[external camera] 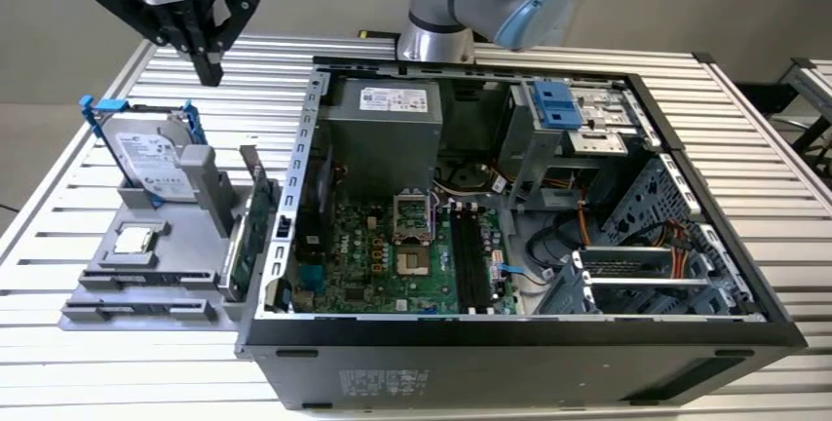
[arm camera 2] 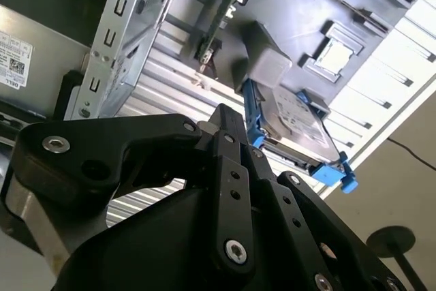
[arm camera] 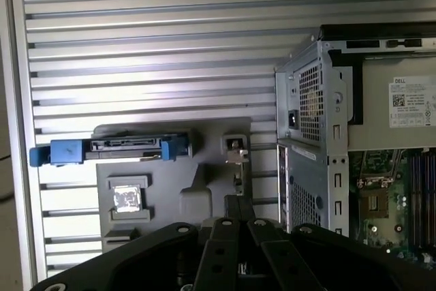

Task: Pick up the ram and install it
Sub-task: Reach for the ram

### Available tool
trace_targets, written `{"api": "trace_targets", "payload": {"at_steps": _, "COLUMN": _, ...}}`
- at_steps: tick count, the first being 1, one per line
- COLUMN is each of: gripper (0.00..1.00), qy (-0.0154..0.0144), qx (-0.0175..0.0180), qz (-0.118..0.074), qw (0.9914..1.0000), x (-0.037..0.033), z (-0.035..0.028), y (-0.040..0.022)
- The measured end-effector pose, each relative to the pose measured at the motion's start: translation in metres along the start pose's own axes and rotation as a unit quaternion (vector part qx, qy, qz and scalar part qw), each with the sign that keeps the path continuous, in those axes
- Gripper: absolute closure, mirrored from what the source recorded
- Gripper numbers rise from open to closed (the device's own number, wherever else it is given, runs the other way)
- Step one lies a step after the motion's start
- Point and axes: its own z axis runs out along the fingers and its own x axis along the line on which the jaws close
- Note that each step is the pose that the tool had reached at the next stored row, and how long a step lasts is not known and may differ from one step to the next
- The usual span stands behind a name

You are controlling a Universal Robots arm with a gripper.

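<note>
Showing black gripper (external camera: 208,78) upper left in exterior view, silver drive (external camera: 150,163) in blue frame (external camera: 92,127), green board (external camera: 370,265) in black case (external camera: 520,363).

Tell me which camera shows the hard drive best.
The exterior view: the hard drive stands upright in its gray holder, labelled face toward the camera. The first wrist view catches its top edge from above; the second wrist view shows it at a slant beyond the end effector.
</note>
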Motion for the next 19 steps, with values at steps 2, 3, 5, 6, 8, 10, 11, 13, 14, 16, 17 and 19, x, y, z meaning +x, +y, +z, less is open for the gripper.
{"api": "trace_targets", "payload": {"at_steps": 2, "gripper": 1.0, "qy": 0.0, "qx": 0.0, "qz": 0.0, "qw": 1.0, "x": 0.003, "z": -0.0001, "y": -0.0002}}
{"api": "trace_targets", "payload": {"at_steps": 3, "gripper": 1.0, "qy": 0.0, "qx": 0.0, "qz": 0.0, "qw": 1.0, "x": 0.0043, "z": -0.0001, "y": -0.0003}}
{"api": "trace_targets", "payload": {"at_steps": 5, "gripper": 1.0, "qy": 0.0, "qx": 0.0, "qz": 0.0, "qw": 1.0, "x": 0.0072, "z": -0.0002, "y": -0.0005}}
{"api": "trace_targets", "payload": {"at_steps": 6, "gripper": 1.0, "qy": 0.0, "qx": 0.0, "qz": 0.0, "qw": 1.0, "x": 0.0088, "z": -0.0002, "y": -0.0006}}
{"api": "trace_targets", "payload": {"at_steps": 8, "gripper": 1.0, "qy": 0.0, "qx": 0.0, "qz": 0.0, "qw": 1.0, "x": 0.0119, "z": -0.0003, "y": -0.0008}}
{"api": "trace_targets", "payload": {"at_steps": 10, "gripper": 1.0, "qy": 0.0, "qx": 0.0, "qz": 0.0, "qw": 1.0, "x": 0.0146, "z": -0.0004, "y": -0.001}}
{"api": "trace_targets", "payload": {"at_steps": 11, "gripper": 1.0, "qy": 0.0, "qx": 0.0, "qz": 0.0, "qw": 1.0, "x": 0.0158, "z": -0.0004, "y": -0.0011}}
{"api": "trace_targets", "payload": {"at_steps": 13, "gripper": 1.0, "qy": 0.0, "qx": 0.0, "qz": 0.0, "qw": 1.0, "x": 0.0185, "z": -0.0004, "y": -0.0013}}
{"api": "trace_targets", "payload": {"at_steps": 14, "gripper": 1.0, "qy": 0.0, "qx": 0.0, "qz": 0.0, "qw": 1.0, "x": 0.0197, "z": -0.0005, "y": -0.0014}}
{"api": "trace_targets", "payload": {"at_steps": 16, "gripper": 1.0, "qy": 0.0, "qx": 0.0, "qz": 0.0, "qw": 1.0, "x": 0.0222, "z": -0.0005, "y": -0.0015}}
{"api": "trace_targets", "payload": {"at_steps": 17, "gripper": 1.0, "qy": 0.0, "qx": 0.0, "qz": 0.0, "qw": 1.0, "x": 0.0235, "z": -0.0005, "y": -0.0016}}
{"api": "trace_targets", "payload": {"at_steps": 19, "gripper": 1.0, "qy": 0.0, "qx": 0.0, "qz": 0.0, "qw": 1.0, "x": 0.026, "z": -0.0006, "y": -0.0018}}
